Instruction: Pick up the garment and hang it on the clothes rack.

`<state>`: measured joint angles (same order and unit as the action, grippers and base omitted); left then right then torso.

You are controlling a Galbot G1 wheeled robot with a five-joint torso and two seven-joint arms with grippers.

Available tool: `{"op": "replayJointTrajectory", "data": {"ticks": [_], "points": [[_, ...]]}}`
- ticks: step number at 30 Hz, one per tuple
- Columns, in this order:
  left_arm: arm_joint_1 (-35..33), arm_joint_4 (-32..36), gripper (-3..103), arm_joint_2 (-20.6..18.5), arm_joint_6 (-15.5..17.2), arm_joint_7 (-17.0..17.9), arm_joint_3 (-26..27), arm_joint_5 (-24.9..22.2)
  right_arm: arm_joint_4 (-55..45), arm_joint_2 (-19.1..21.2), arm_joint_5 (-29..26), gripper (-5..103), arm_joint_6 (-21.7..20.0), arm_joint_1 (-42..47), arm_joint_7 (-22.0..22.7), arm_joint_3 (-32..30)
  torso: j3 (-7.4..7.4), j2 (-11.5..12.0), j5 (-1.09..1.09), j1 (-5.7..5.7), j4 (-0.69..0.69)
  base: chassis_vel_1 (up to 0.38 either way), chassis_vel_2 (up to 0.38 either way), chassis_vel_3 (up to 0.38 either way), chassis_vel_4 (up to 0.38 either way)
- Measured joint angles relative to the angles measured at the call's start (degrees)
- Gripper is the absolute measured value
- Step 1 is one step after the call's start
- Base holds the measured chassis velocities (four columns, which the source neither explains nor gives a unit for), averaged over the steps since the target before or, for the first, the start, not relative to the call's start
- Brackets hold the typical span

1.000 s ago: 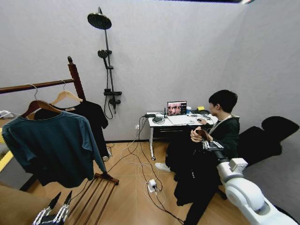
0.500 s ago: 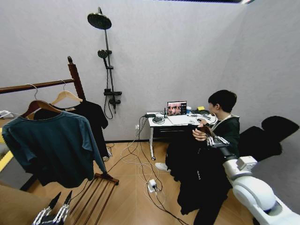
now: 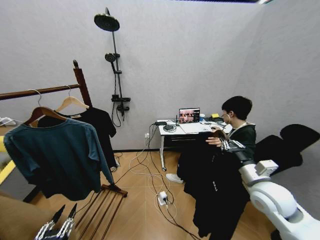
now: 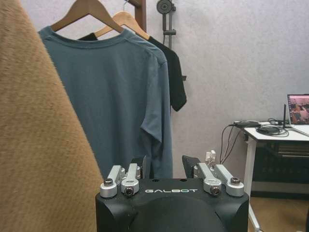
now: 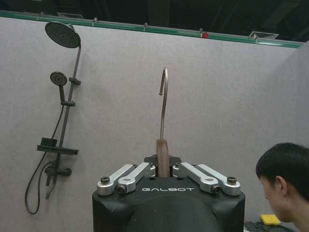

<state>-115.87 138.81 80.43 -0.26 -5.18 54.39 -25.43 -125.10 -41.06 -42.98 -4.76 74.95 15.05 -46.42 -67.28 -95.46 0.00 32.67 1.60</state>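
The garment (image 3: 212, 185), a black top, dangles from a wooden hanger at the right of the head view, in front of the desk. My right gripper (image 3: 223, 142) is shut on the hanger's neck (image 5: 162, 153), and the metal hook (image 5: 164, 96) sticks up above it. The clothes rack stands to the left, with its knobbed post (image 3: 81, 85), rod (image 3: 42, 91) and slatted base (image 3: 102, 205). It carries a teal shirt (image 3: 55, 155) and a black T-shirt (image 3: 101, 125). My left gripper (image 3: 60, 225) is low at the bottom left, open with nothing in it (image 4: 166, 169).
A white desk (image 3: 172, 131) with a laptop stands against the back wall. Cables and a power strip (image 3: 161, 197) lie on the wooden floor. A shower fixture (image 3: 114, 60) is mounted on the wall. Tan fabric (image 4: 38, 145) sits beside my left gripper.
My right gripper has risen a little and drifted right with the hanger, so the black garment now hangs slightly farther right. The left arm has stayed put.
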Motion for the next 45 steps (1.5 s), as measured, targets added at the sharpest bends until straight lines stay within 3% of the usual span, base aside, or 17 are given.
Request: {"op": "replayJointTrajectory", "data": {"ticks": [9, 15, 18, 20, 26, 45], "points": [[0.0, 0.0, 46, 0.0, 0.0, 0.0, 0.0, 0.0, -1.08, 0.69, -0.51, 9, -0.6, -0.78, 0.06, 0.53, 0.0, 0.0, 0.01, 0.0, -0.01, 0.067, 0.061, 0.055, 0.062], [0.0, 0.0, 46, 0.0, 0.0, 0.01, 0.0, 0.0, -5.31, 3.09, -6.85, 9, -2.52, -0.73, -0.36, 0.67, 0.0, 0.0, 0.0, 0.0, 0.01, 0.037, 0.049, 0.033, 0.037], [0.0, 0.0, 46, 0.0, 0.0, 0.0, 0.0, 0.0, -6.3, 5.56, -11.35, 9, -2.74, -2.82, -3.27, 1.9, 0.0, 0.0, -0.01, 0.0, 0.04, 0.0, 0.0, 0.0, 0.0], [0.0, 0.0, 46, 0.0, 0.0, 0.0, 0.0, 0.0, -6.39, 7.34, -14.09, 9, -2.75, -6.16, -6.21, 3.63, 0.0, 0.0, 0.0, 0.0, 0.01, 0.0, 0.0, 0.0, 0.0], [0.0, 0.0, 46, 0.0, 0.0, 0.0, 0.0, 0.0, -6.66, 9.71, -18.15, 9, -3.76, -13.08, -7.48, 7.67, 0.0, 0.0, 0.0, 0.0, 0.0, 0.0, 0.0, 0.0, 0.0], [0.0, 0.0, 46, 0.0, 0.0, 0.0, 0.0, 0.0, -7.0, 9.19, -17.44, 9, -3.95, -12.6, -7.44, 7.14, 0.03, 0.15, 0.01, -0.1, 0.0, 0.0, 0.0, 0.0, 0.0]]}}
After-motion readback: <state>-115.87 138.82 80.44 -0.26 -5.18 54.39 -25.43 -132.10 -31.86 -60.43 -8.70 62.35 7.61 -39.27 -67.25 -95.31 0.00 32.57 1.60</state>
